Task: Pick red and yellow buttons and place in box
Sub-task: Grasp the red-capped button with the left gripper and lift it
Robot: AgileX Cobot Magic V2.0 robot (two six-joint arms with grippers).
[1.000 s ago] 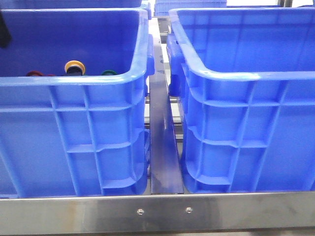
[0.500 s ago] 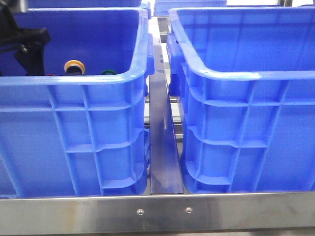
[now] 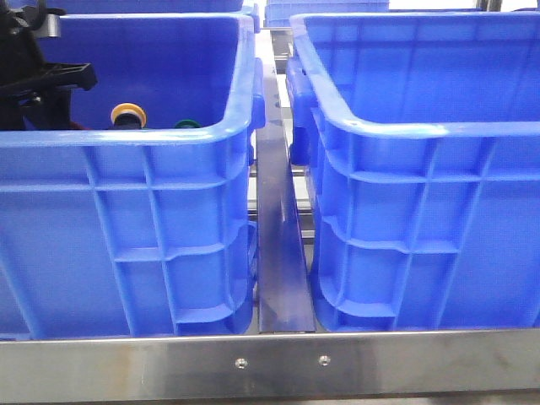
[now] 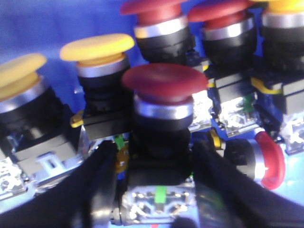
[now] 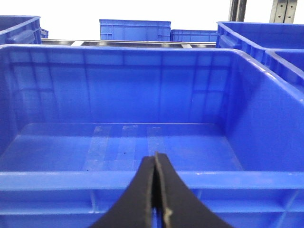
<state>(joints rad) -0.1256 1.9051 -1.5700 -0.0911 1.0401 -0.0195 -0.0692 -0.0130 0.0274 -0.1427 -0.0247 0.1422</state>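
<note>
In the left wrist view several mushroom-cap buttons stand packed together in the left blue bin. My left gripper [image 4: 154, 164] is open, and its black fingers [image 4: 95, 185] straddle the dark body of a red button [image 4: 164, 83]. The right finger is against the body; a small gap shows on the left side. Yellow buttons [image 4: 97, 47] stand just beside it. In the front view the left gripper [image 3: 38, 84] is inside the left bin [image 3: 169, 139], near a yellow button [image 3: 128, 115]; the red one is hidden behind it. My right gripper [image 5: 155, 159] is shut and empty above the near rim of the right blue box [image 5: 71, 180].
More red buttons [image 4: 221, 12] stand behind the straddled one, and another red one [image 4: 270, 159] lies on its side. A green-capped button [image 3: 186, 125] sits right of the yellow one. The right box [image 3: 422, 131] shows nothing inside. A metal rail [image 3: 278, 253] runs between the bins.
My left arm has come into the front view from the left and moved further into the left bin. It now covers the red cap that showed earlier. The right side has not changed.
</note>
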